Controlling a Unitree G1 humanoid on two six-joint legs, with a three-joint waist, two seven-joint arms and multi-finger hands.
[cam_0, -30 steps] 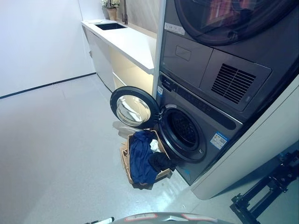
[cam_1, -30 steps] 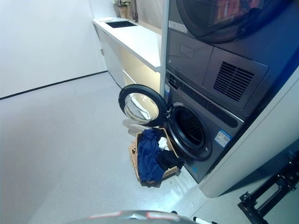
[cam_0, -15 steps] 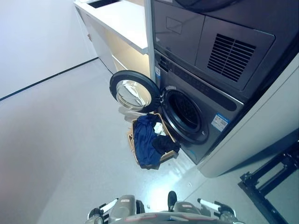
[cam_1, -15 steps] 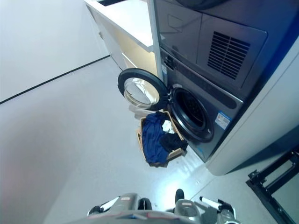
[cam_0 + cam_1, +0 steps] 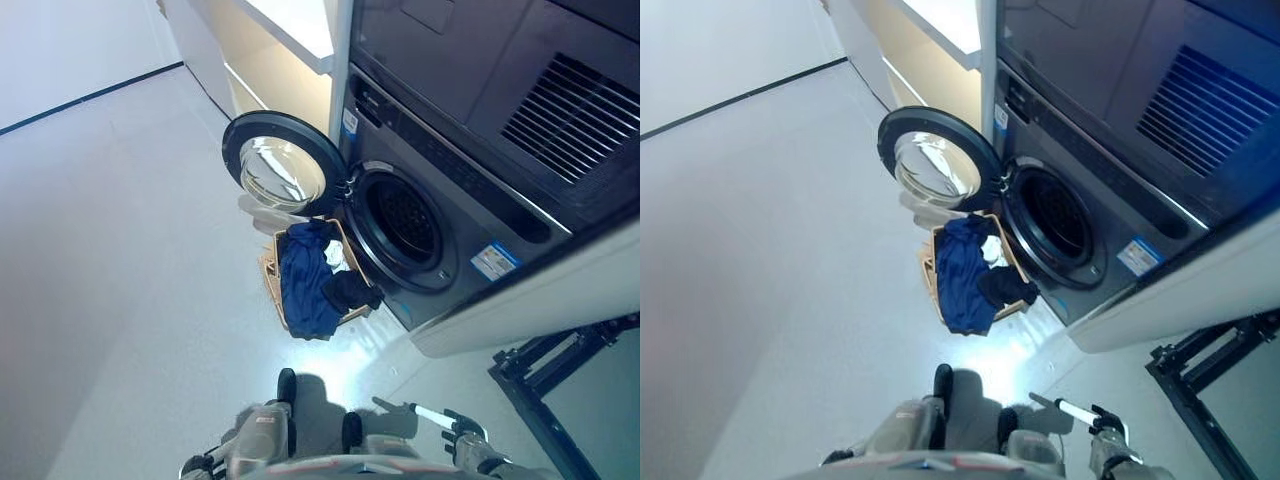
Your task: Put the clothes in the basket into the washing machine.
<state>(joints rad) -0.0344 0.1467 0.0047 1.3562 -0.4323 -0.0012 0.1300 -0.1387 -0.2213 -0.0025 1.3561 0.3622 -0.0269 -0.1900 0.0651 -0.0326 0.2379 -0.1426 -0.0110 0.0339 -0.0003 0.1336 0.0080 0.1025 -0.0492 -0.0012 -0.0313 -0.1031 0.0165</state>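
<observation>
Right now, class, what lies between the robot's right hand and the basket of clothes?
Only bare grey floor separates the right robot hand from the basket, as the left eye view shows.

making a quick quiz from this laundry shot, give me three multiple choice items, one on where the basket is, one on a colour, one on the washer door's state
1. Where is the basket?
A. on the counter
B. on the floor below the washing machine opening
C. inside the drum

2. What colour is the largest garment in the basket?
A. blue
B. red
C. yellow

3. How is the washer door?
A. shut
B. removed
C. swung open

Answers: 1 B, it sits on the floor under the open drum; 2 A, a blue cloth covers most of it; 3 C, the round door stands open to the left of the drum.
</observation>
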